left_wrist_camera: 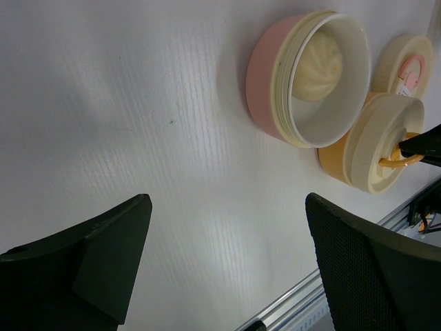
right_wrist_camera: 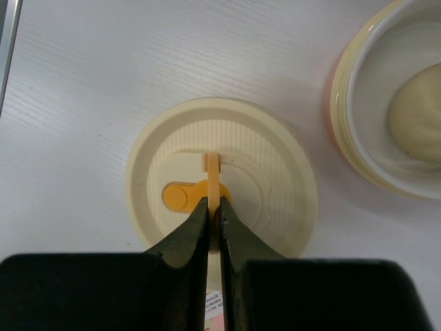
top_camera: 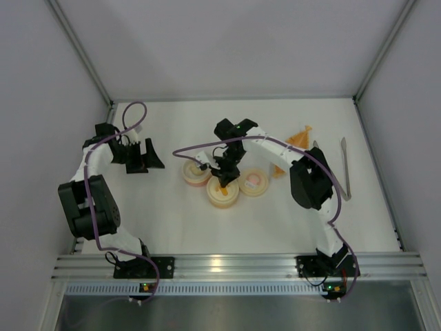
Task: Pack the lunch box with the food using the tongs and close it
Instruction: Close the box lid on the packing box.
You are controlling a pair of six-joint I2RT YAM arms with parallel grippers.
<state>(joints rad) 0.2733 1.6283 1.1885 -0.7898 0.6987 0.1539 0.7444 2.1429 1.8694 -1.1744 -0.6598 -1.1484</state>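
At frame centre we see the right gripper (right_wrist_camera: 213, 212) pinching the upright orange handle (right_wrist_camera: 213, 174) of a cream lid (right_wrist_camera: 279, 155); upper right, a beige ball (right_wrist_camera: 417, 116) sits in a container (right_wrist_camera: 353, 127).

You get soft, even light from above. The white tabletop (top_camera: 172, 221) looks bright, and the metal rail (top_camera: 220, 264) at its near edge has a small shiny spot. Shadows are pale. In your left wrist view the dark jaws are blurry and streaks of light cross the tabletop. Your right wrist view is sharp on the cream lid (right_wrist_camera: 227, 158), soft on the jaws.
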